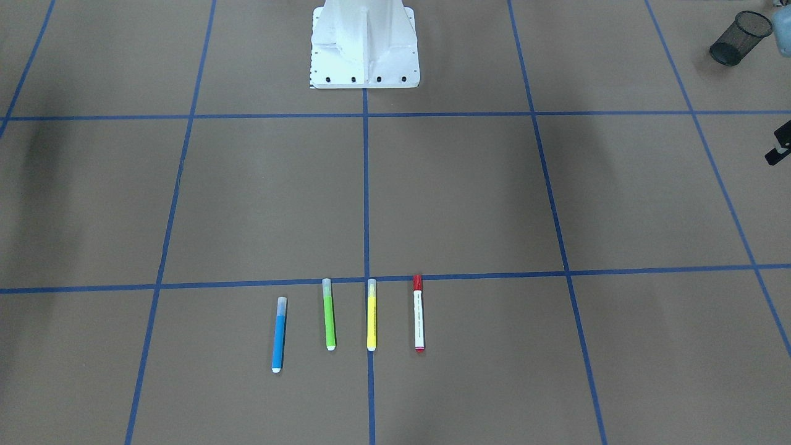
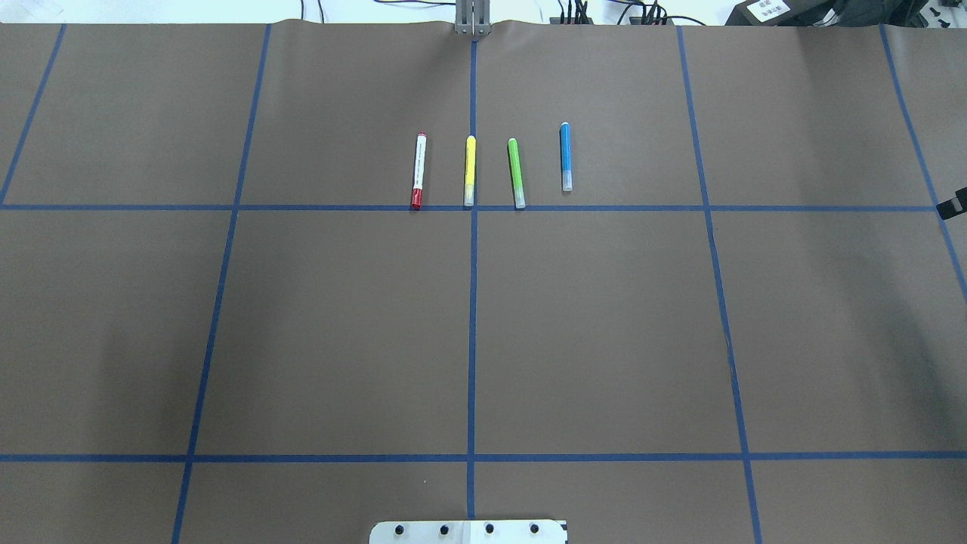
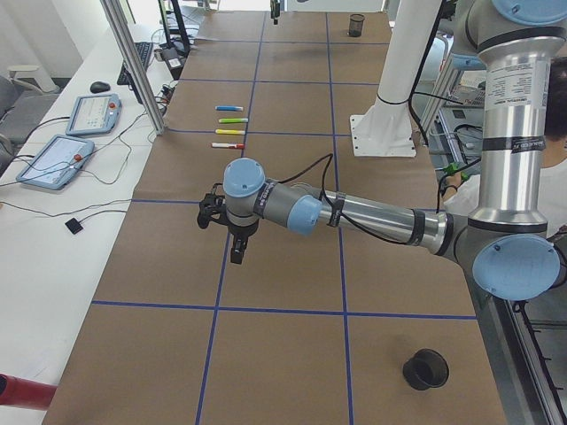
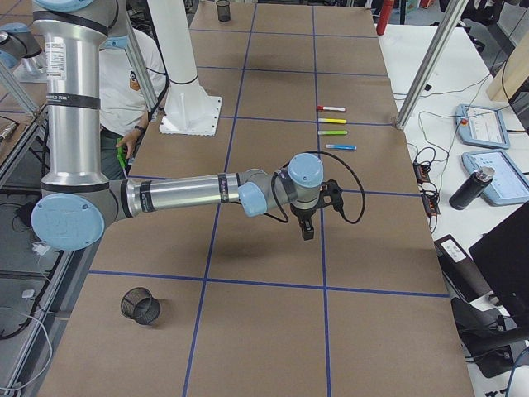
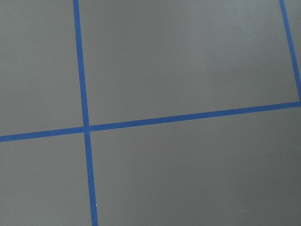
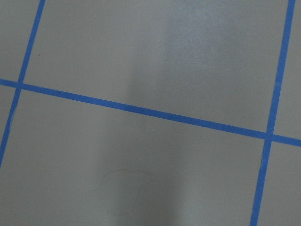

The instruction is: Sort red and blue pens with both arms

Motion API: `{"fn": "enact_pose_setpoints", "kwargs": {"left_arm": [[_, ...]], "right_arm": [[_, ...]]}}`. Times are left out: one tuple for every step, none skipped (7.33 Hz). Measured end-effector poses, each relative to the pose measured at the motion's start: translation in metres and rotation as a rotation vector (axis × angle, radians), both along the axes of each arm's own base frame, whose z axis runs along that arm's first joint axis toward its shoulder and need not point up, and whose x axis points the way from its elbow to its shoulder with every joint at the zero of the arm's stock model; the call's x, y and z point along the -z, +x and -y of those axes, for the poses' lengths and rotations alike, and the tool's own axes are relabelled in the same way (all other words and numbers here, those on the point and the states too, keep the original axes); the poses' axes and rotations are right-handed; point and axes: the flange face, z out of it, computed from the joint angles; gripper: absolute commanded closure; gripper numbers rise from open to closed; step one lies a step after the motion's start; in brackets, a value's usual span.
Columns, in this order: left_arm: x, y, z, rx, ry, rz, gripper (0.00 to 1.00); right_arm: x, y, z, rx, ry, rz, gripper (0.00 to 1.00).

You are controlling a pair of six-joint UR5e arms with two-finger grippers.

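Table: brown cover, blue tape lines in a grid
Red pen: flat near the table's edge opposite the robot, about mid-length; its red cap touches a tape line
Blue pen: same row, at the other end, a little nearer that edge
Between them: yellow marker beside the red pen, green marker beside the blue pen, all parallel and apart
Left gripper: points down over bare table toward the table's left end, well apart from the pens; it is wide open
Right gripper: points down toward the right end, also well apart; it is wide open
Mesh cup: near the left end
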Motion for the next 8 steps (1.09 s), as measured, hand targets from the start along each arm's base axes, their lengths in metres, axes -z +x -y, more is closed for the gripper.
{"fn": "enact_pose_setpoints", "kwargs": {"left_arm": [[0.001,0.0,0.0,0.001,0.003,-0.001,0.01],[0.002,0.0,0.001,0.0,0.009,-0.002,0.01],[0.003,0.001,0.001,-0.001,0.014,-0.003,0.01],[0.003,0.002,0.001,0.0,0.014,-0.005,0.01],[0.004,0.004,0.001,0.0,0.012,-0.007,0.01],[0.004,0.007,0.001,-0.002,0.014,-0.007,0.0],[0.004,0.008,0.001,-0.004,0.015,-0.008,0.01],[0.005,0.013,0.001,-0.013,0.017,-0.009,0.01]], "right_arm": [[0.004,-0.009,0.002,0.018,0.007,0.007,0.0],[0.007,-0.015,0.003,0.029,0.01,0.009,0.0],[0.01,-0.021,0.003,0.034,0.008,0.012,0.0],[0.017,-0.03,0.005,0.031,-0.004,0.018,0.0],[0.032,-0.046,0.01,0.019,-0.029,0.03,0.0],[0.057,-0.074,0.018,-0.007,-0.084,0.051,0.0],[0.087,-0.106,0.027,-0.042,-0.15,0.075,0.0],[0.115,-0.138,0.033,-0.064,-0.19,0.087,0.0]]}}
